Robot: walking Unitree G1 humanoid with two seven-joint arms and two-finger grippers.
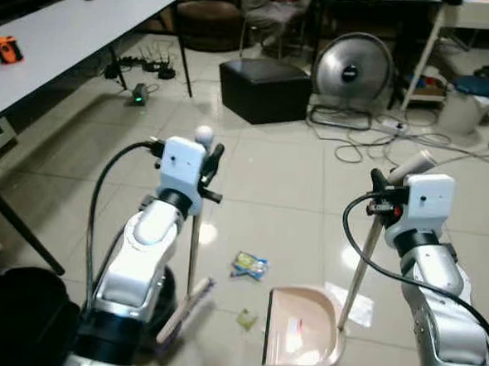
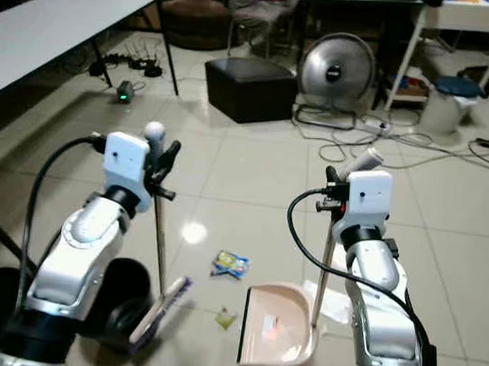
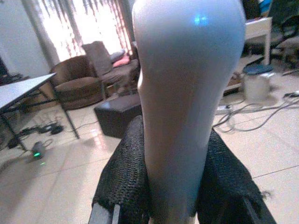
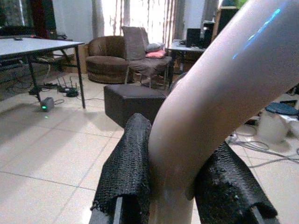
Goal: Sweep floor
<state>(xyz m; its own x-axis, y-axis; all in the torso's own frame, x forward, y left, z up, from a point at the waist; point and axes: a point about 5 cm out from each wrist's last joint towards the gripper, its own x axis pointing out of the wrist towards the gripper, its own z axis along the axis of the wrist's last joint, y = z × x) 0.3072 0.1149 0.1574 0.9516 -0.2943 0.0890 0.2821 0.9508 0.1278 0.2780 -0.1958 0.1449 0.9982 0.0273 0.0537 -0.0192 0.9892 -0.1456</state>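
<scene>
With the left gripper (image 1: pixel 211 166) clamped on the broom (image 1: pixel 192 254) and the right gripper (image 1: pixel 382 194) clamped on the dustpan (image 1: pixel 302 332) handle, a fast stroke could flick the wrappers (image 1: pixel 249 266) on the floor (image 1: pixel 277 193) past the pan.

One broom (image 1: pixel 190 287), one dustpan (image 1: pixel 300 336)

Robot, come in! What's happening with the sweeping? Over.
Left gripper shut on broom. Right gripper shut on dustpan handle. Blue wrapper, green scrap on floor beside dustpan.
</scene>
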